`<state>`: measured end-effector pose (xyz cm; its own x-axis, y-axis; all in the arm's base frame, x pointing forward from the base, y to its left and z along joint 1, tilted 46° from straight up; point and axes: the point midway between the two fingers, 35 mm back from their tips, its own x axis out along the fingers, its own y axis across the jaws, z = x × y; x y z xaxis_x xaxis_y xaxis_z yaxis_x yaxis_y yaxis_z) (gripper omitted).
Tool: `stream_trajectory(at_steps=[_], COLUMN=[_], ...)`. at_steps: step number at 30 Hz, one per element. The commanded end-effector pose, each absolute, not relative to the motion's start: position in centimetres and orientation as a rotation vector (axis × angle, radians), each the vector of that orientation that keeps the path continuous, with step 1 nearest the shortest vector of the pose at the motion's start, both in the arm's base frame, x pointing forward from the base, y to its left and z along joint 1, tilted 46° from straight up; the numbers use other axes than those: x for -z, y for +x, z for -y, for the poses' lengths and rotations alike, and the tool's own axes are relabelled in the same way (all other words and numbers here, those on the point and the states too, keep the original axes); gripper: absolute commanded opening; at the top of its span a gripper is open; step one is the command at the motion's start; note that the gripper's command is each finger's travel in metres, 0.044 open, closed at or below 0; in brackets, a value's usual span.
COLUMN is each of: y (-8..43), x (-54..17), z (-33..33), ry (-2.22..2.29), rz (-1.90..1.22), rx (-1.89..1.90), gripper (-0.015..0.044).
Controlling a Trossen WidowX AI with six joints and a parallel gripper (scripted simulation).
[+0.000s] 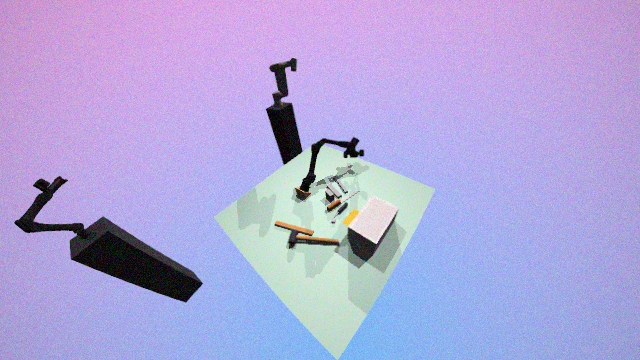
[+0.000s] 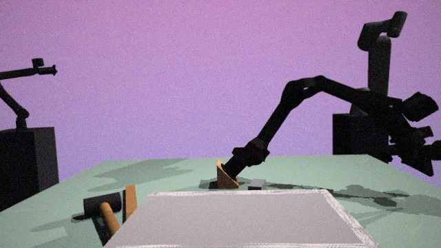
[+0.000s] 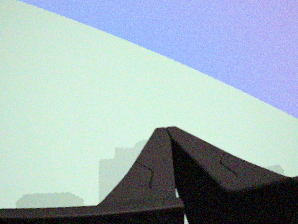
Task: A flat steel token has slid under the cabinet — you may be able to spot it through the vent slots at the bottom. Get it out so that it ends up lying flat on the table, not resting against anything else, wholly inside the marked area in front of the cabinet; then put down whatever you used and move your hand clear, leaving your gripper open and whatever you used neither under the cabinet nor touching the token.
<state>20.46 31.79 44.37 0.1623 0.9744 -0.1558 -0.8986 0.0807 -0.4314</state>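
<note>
My gripper point(image 3: 165, 136) point(image 1: 360, 152) is shut and empty, raised near the table's back edge, away from the cabinet. The cabinet point(image 1: 378, 214) point(image 2: 234, 220) is a white-topped box with dark sides. The marked area is a yellow-orange patch point(image 1: 351, 217) in front of it. The steel token and the vent slots cannot be made out. An orange-handled tool point(image 1: 333, 205) with a long thin shaft and a dark-handled tool point(image 1: 342, 208) lie between the arm and the patch. No tool is in the gripper.
A hammer point(image 1: 317, 240) point(image 2: 102, 204) and a wooden bar point(image 1: 294, 228) point(image 2: 130, 203) lie left of the cabinet. Pale bars point(image 1: 341, 185) and a small block point(image 1: 329, 196) point(image 2: 258, 183) lie near the arm's base. Two other arms stand on dark pedestals point(image 1: 135, 260) point(image 1: 284, 132) beyond the table.
</note>
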Motion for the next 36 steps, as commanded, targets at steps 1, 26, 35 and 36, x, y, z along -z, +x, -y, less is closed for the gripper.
stream_trajectory(at_steps=[1,26,35,36], y=[23.2,37.8,40.7,40.8], x=[-42.1,-29.7,-24.0,-23.4], z=[-31.4,-19.5,-13.0,-12.3], ry=[-0.469,-0.343,-0.189,-0.170], rz=[0.076,-0.459,-0.711,-0.737], rx=[-1.381,-1.044,-0.900,-0.884], gripper=[0.0000,0.0000,0.0000,0.0000])
